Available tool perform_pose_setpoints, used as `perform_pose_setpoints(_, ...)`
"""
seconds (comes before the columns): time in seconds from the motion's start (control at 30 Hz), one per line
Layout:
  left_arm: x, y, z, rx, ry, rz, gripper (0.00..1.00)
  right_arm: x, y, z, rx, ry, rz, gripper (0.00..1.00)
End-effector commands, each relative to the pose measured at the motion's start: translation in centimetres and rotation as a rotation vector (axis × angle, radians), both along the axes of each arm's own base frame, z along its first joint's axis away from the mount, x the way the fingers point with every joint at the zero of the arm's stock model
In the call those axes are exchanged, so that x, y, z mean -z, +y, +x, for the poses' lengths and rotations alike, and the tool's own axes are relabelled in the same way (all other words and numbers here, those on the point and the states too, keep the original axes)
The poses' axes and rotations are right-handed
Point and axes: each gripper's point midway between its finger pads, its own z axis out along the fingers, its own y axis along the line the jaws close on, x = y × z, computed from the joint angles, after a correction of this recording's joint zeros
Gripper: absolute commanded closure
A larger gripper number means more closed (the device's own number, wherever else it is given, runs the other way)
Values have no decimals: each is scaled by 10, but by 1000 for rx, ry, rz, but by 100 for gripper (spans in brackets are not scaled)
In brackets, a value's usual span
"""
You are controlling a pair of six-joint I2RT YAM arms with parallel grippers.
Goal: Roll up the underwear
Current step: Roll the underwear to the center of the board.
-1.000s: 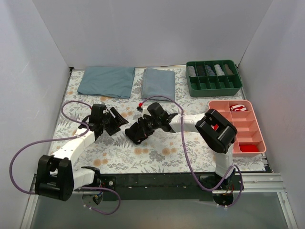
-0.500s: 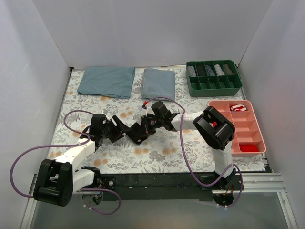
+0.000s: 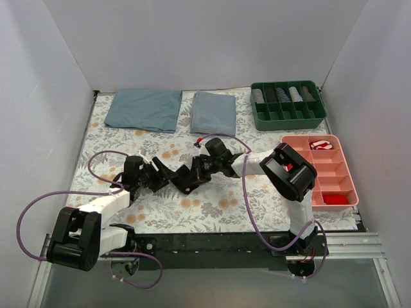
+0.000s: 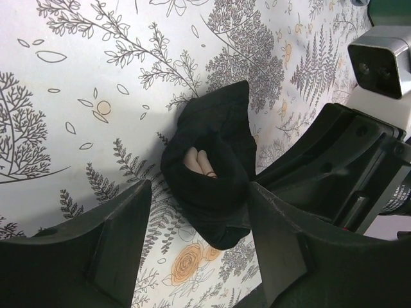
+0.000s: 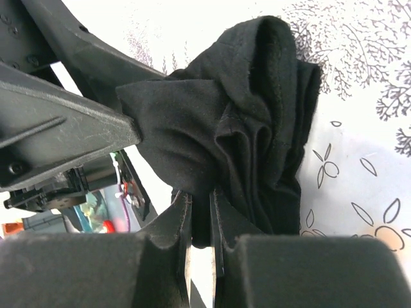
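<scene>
The underwear (image 4: 212,138) is a bunched black roll on the flowered table cover, with the beige tips of my right gripper's fingers showing in its open end. In the top view the underwear (image 3: 186,182) lies between both arms near the middle. My left gripper (image 4: 199,190) is open and straddles the near end of the roll; its right finger (image 4: 282,244) touches the fabric and its left finger (image 4: 109,247) stands apart. My right gripper (image 5: 200,215) is shut on a fold of the underwear (image 5: 257,115) from the other side. In the top view the left gripper (image 3: 160,176) and right gripper (image 3: 196,172) nearly meet.
Two blue-grey folded cloths (image 3: 144,109) (image 3: 214,110) lie at the back. A green divided tray (image 3: 287,117) stands at the back right. In a pink tray (image 3: 329,170) on the right are small red rolled garments (image 3: 323,145). Purple cables loop beside both arms.
My left gripper has moved right and toward the near edge until its fingers straddle the roll. The right gripper has kept its hold and barely moved the roll.
</scene>
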Motion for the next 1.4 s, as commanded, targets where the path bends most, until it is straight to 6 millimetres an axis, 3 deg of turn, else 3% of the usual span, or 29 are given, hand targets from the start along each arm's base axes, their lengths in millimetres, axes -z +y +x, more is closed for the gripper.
perform_pose_setpoints(0.0, -11, -2, 2, 12, -61, -20, 42, 41, -30, -7, 103, 98, -183, 99)
perform_pose_setpoints(0.4, 15, -9, 7, 11, 22, -6, 54, 36, -31, -8, 133, 103, -155, 96)
perform_pose_setpoints(0.5, 21, -11, 6, 15, 45, 2, 55, 29, -30, -5, 115, 50, -143, 86)
perform_pose_setpoints(0.73, 49, -20, -7, 76, 150, 54, 55, 11, -27, -1, 34, -139, -147, 47)
perform_pose_setpoints(0.8, 53, -23, -8, 100, 163, 66, 55, 4, -26, 2, 34, -226, -179, 42)
perform_pose_setpoints(0.87, 59, -26, -12, 118, 188, 75, 55, 1, -29, 2, 13, -297, -219, 28)
perform_pose_setpoints(1.1, 54, -35, -12, 184, 181, 88, 55, -36, -37, 14, 46, -567, -316, 25)
perform_pose_setpoints(1.37, 44, -41, -5, 201, 181, 89, 55, -44, -33, 27, 43, -702, -452, 25)
